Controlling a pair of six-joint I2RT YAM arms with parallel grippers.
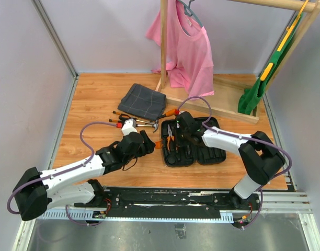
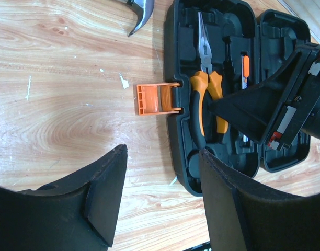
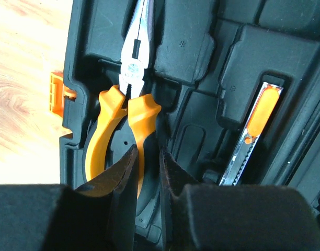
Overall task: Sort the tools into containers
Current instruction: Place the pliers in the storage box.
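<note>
The black tool case (image 1: 213,156) lies open right of centre, its orange clasp (image 2: 155,98) sticking out to the left. The pliers (image 3: 129,89) lie in the case's left half, nose away from me. My right gripper (image 3: 148,157) is shut on one orange handle of the pliers, low in the case (image 1: 176,138). My left gripper (image 2: 162,151) is open and empty, above bare wood just left of the case (image 1: 147,143). The hammer (image 1: 145,124) and slim screwdrivers (image 1: 120,114) lie on the table behind the left gripper. Another screwdriver (image 1: 171,112) lies by the case's far edge.
A dark grey checked cloth (image 1: 143,100) lies behind the tools. A wooden rack (image 1: 218,107) with a pink shirt (image 1: 189,49) and a green garment (image 1: 256,89) stands at the back right. An orange-slider utility knife (image 3: 254,130) sits in the case.
</note>
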